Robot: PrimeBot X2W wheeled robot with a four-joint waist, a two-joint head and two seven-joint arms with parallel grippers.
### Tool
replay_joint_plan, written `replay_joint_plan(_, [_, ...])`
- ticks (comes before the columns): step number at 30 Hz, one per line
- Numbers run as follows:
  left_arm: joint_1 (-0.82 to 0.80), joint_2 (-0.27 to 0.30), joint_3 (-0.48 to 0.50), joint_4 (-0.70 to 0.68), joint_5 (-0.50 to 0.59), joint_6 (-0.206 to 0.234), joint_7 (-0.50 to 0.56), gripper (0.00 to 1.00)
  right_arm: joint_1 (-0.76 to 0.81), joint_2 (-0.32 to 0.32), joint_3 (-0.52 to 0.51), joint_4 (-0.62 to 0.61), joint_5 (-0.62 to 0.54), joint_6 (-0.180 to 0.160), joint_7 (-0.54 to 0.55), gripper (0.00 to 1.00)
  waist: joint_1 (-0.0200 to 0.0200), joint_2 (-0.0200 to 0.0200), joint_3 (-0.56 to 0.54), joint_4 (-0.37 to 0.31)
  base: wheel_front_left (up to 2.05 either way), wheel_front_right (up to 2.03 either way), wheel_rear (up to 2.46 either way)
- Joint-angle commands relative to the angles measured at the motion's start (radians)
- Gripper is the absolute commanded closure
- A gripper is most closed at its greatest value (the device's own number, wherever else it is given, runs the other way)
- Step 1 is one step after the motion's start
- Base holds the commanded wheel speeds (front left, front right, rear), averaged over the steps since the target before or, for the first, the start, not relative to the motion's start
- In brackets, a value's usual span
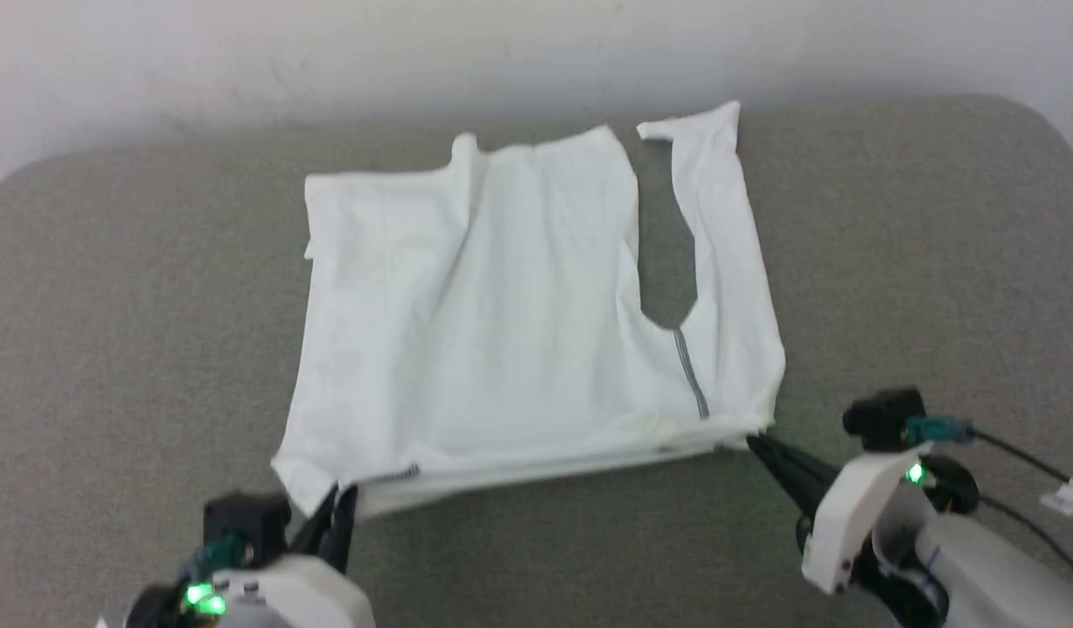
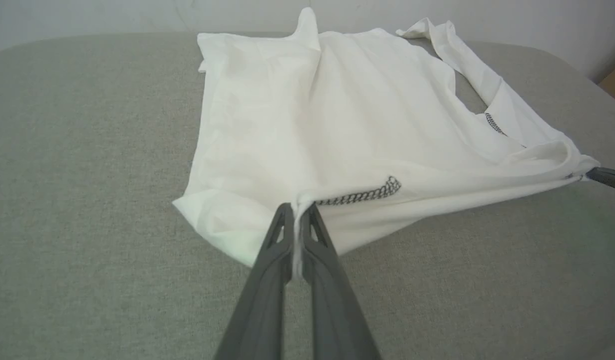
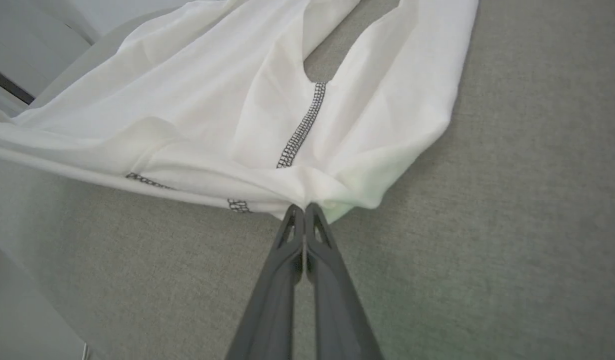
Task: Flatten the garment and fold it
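One garment (image 1: 502, 305), white and thin, spread across the middle of the grey cloth-covered surface (image 1: 109, 349). Its far edge lies flat near the pale wall (image 1: 240, 52); its near hem is lifted a little and stretched taut between two grippers.

Markings: grey zigzag stitching (image 3: 302, 125) in short runs. One line climbs from the near right corner to a deep curved notch in the cloth; another sits on the near hem just beside the left grip. A narrow strip of cloth runs up the right side past the notch.

Left gripper (image 2: 298, 207): low at the left of the head view, fingers pointing up and away, jaws closed on a thin fold of the near hem, with a loose corner flopping to its left.

Right gripper (image 3: 304, 207): white forearm (image 1: 850, 515) angled inward, fingers aimed up and leftward, jaws pressed together on the bunched near right corner.
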Motion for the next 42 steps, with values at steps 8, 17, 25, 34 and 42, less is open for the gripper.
replay_joint_plan(8, [0.220, 0.039, 0.004, -0.082, -0.022, 0.132, 0.043, 1.00, 0.347, 0.015, -0.359, -0.089, -0.270, -0.019, 0.206, 1.00, 0.0004, 0.0000, -0.085, -0.006, 0.00, 0.00, 0.00])
replay_joint_plan(17, [0.281, 0.011, 0.005, -0.004, -0.049, 0.144, 0.018, 1.00, 0.727, 0.257, -0.747, -0.454, -0.656, -0.019, 0.540, 1.00, 0.0004, 0.0000, -0.089, 0.010, 0.00, 0.00, 0.00])
replay_joint_plan(25, [0.257, -0.035, -0.004, 0.091, -0.061, 0.119, -0.028, 1.00, 0.815, 0.368, -0.814, -0.615, -0.763, -0.019, 0.655, 1.00, 0.0004, 0.0000, -0.077, 0.015, 0.00, 0.00, 0.00])
replay_joint_plan(34, [0.183, -0.017, 0.040, 0.034, -0.054, 0.105, -0.068, 1.00, 0.741, 0.380, -0.827, -0.718, -0.740, -0.019, 0.605, 1.00, 0.0004, 0.0000, -0.076, 0.023, 0.00, 0.00, 0.00])
replay_joint_plan(42, [-0.056, 0.145, 0.077, -0.157, -0.026, 0.028, 0.095, 1.00, 0.534, 0.287, -0.810, -0.945, -0.642, -0.019, 0.651, 1.00, 0.0004, 0.0000, -0.081, 0.025, 0.00, 0.00, 0.00])
